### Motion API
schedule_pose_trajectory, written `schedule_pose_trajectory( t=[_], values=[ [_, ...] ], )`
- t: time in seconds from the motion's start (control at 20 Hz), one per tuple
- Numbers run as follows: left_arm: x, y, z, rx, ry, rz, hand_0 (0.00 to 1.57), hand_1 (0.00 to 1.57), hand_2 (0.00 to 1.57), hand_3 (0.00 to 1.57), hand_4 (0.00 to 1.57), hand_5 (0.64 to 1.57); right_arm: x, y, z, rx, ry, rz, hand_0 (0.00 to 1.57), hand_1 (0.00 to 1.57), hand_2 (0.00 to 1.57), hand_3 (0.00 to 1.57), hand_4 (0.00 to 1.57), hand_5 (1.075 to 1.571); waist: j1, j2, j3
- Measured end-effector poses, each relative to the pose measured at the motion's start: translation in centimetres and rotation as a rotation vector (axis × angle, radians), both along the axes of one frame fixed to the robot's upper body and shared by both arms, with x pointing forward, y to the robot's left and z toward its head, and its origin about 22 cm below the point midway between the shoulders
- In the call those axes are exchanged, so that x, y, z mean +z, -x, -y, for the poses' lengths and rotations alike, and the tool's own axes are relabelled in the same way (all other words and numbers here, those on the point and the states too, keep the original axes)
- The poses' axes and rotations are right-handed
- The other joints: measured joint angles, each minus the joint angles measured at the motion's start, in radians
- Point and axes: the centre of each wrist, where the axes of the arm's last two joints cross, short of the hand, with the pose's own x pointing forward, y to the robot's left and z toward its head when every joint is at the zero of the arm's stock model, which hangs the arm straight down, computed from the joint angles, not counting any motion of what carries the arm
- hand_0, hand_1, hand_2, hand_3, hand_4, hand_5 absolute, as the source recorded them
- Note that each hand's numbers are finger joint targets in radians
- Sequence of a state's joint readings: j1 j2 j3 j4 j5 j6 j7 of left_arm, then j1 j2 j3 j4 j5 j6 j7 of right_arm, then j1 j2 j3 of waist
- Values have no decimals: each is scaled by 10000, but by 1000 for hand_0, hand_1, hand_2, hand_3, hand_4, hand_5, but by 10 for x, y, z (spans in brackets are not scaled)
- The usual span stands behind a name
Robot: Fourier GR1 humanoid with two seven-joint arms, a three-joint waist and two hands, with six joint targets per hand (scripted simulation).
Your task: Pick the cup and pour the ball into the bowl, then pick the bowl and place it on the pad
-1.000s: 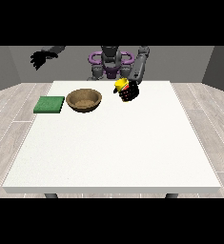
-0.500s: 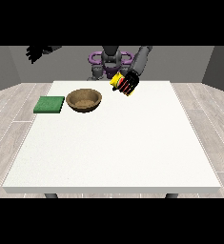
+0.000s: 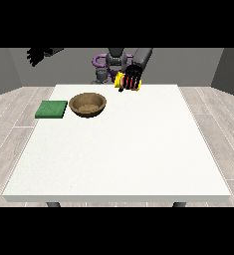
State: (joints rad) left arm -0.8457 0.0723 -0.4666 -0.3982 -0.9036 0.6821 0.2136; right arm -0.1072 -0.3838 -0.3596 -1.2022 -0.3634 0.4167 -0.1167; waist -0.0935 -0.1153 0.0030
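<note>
While curled round the yellow cup (image 3: pixel 123 81), the hand at the view's right (image 3: pixel 133 78), lifted beside the wooden bowl (image 3: pixel 88 104).

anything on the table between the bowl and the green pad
Nothing: in the front view, only a narrow strip of bare white table separates the bowl from the green pad.

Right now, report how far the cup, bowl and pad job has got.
Done: the hand at the view's right has its fingers round the yellow cup, lifted off the table. In hand: carrying it toward the bowl. Left: pouring, then moving the bowl onto the green pad.
</note>
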Motion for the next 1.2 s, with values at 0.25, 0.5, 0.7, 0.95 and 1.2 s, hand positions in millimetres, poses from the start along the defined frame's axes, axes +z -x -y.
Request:
schedule_pose_trajectory(
  t=[0.25, 0.5, 0.7, 0.95, 1.2],
  values=[
    [12, 0, 36, 85, -1317, -297, 799, 799, 1571, 1211, 948, 1569, -9, 1, 2, 25, -161, -312, 0, 0, 0, 0, 657, 1562, 45, -231, -14],
    [23, 6, 64, 312, -2695, -195, 415, 415, 1508, 1286, 702, 1565, -7, -16, -9, 322, -208, -260, 0, 0, 0, 0, 669, 1561, -257, -200, -18],
    [32, 16, 84, 52, -3903, -168, 0, 0, 1085, 1421, 823, 1571, -12, -18, -10, 504, -240, -223, 0, 0, 0, 0, 676, 1561, -401, -199, -21],
    [54, 25, 111, -528, -4963, -194, 0, 0, 1178, 1473, 913, 1571, -13, -28, -21, 674, -178, -257, 0, 0, 0, 0, 711, 1569, -521, -88, -24],
    [60, 23, 96, -585, -3528, 150, 0, 0, 1571, 1194, 1140, 1557, -5, -29, -9, -10, -67, -238, 0, 0, 0, 0, 711, 1569, 233, 135, -30]
  ],
)
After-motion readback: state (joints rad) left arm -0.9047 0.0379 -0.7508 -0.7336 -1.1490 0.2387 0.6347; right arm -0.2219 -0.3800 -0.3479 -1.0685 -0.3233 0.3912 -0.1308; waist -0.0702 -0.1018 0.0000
